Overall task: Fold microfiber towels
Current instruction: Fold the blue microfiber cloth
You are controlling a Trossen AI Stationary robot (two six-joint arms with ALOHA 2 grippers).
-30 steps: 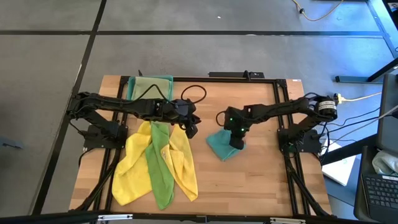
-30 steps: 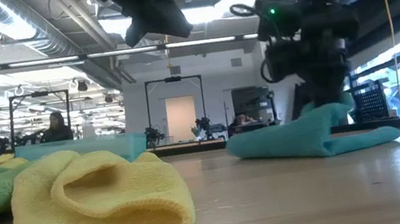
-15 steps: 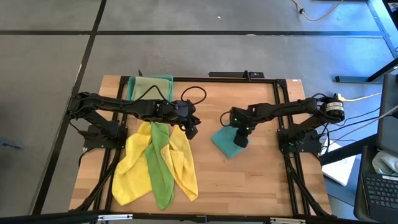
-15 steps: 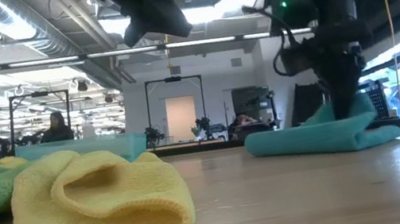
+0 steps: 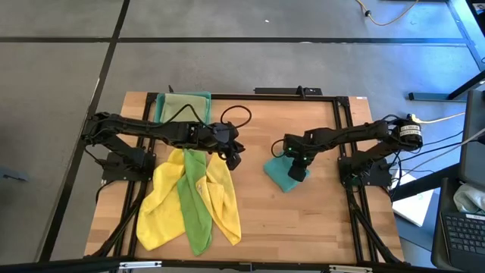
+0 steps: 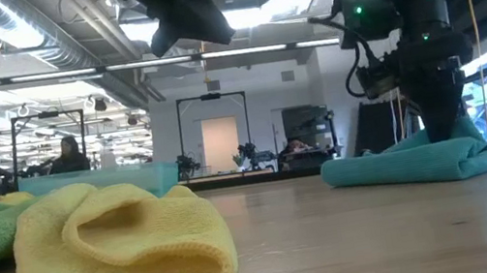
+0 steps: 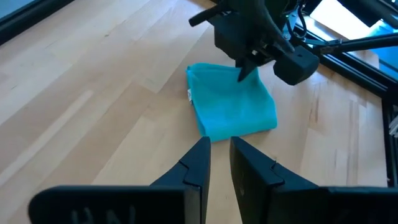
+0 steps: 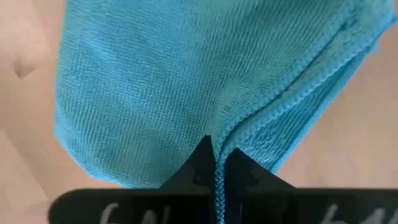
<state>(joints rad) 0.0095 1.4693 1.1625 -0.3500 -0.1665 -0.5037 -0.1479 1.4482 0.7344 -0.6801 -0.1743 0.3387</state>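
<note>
A teal towel (image 5: 279, 173) lies folded into a small pad on the table right of centre; it also shows in the low view (image 6: 414, 163) and the left wrist view (image 7: 233, 106). My right gripper (image 5: 298, 173) stands on its right part, shut on its edge. Two yellow towels (image 5: 155, 205) and a bright green towel (image 5: 195, 205) lie crumpled in a heap at the left front. A pale olive towel (image 5: 182, 102) lies in the teal tray at the far left. My left gripper (image 5: 235, 161) hangs empty above the heap's right side, its fingers a narrow gap apart (image 7: 219, 155). My right gripper pinches the teal towel's stitched hem (image 8: 219, 163) between its two fingers, which point down from above. The hem runs along the gap between the fingers. The towel lies flat on the table in several layers under the gripper (image 6: 442, 120).
A black cable loop (image 5: 239, 114) on my left arm hangs above the table by its gripper. The teal tray (image 6: 104, 181) stands at the far left. A black frame (image 5: 341, 136) borders the table. Bare wood lies at the front right and between heap and teal towel.
My right gripper has gone toward the table's right edge, staying shut on the teal towel. The towel has slid along the table with it and has drawn together into a more compact pad.
</note>
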